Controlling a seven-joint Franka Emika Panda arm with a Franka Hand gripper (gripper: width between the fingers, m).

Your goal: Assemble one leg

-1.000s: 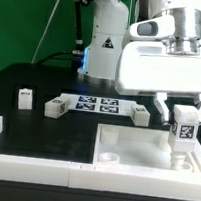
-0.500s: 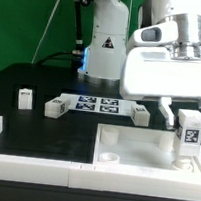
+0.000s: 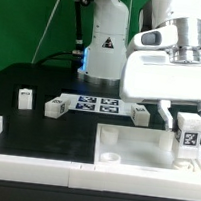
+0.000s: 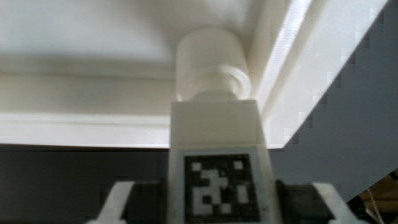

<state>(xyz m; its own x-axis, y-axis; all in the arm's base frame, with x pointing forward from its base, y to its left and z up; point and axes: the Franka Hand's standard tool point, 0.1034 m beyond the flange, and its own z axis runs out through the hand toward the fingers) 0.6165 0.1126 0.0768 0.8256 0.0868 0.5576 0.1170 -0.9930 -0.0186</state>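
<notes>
Now the gripper (image 3: 189, 125) clamps the leg (image 3: 189, 139) upright at mid-right; its axis aims down at the tabletop (image 3: 132, 160) corner.

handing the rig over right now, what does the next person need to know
gripper: shut on the small white blocky plastic leg with a square marker tag, held upright.
Where: its round end is down at the corner of the large white tray-like tabletop, on the exterior view's right. Three look-alike legs lie on the black table beside the marker board.
Done: leg picked up and brought to the corner.
Left: seat it fully (the pictures cannot confirm this), then release.
</notes>
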